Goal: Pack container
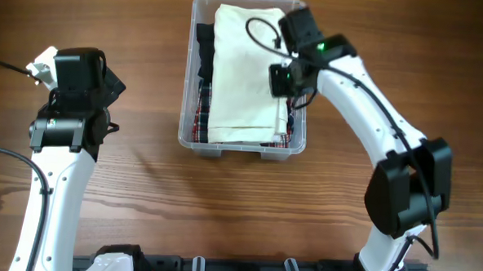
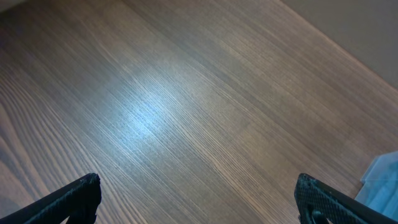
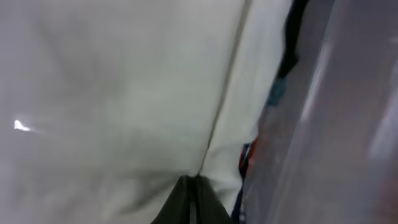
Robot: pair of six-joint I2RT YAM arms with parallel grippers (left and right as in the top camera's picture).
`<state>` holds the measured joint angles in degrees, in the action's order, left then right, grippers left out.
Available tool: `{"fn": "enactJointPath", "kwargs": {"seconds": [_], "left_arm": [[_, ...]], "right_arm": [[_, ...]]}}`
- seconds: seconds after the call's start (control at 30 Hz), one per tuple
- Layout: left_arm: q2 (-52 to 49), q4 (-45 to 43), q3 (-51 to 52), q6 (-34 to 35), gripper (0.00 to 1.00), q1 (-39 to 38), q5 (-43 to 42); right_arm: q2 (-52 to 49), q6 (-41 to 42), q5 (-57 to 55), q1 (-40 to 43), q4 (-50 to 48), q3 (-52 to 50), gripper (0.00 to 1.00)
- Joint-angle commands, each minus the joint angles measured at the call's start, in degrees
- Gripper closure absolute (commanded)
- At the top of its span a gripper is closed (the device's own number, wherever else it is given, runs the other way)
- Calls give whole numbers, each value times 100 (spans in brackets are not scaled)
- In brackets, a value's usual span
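The clear plastic container stands at the back middle of the table. A folded cream garment lies on top inside it, over a plaid garment and a dark one. My right gripper is down inside the container at the cream garment's right edge. In the right wrist view its fingers are together with their tips against the cream cloth, and the container's wall is just to the right. My left gripper is open and empty over bare wood, far left of the container.
The wooden table extends around the container. A pale blue-white object shows at the right edge of the left wrist view. The arm bases sit along the front edge.
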<state>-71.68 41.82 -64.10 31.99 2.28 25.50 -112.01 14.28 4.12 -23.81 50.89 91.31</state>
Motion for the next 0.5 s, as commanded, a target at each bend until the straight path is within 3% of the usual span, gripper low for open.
{"fn": "enactJointPath", "kwargs": {"seconds": [0.0, 0.2, 0.47], "left_arm": [[-33, -7, 13, -26, 0, 24, 96], [-33, -7, 13, -26, 0, 24, 98], [-33, -7, 13, -26, 0, 24, 98]], "right_arm": [[-105, 70, 544, -17, -503, -721, 96], [319, 72, 634, -17, -131, -186, 96], [835, 94, 1392, -343, -352, -190, 95]]}}
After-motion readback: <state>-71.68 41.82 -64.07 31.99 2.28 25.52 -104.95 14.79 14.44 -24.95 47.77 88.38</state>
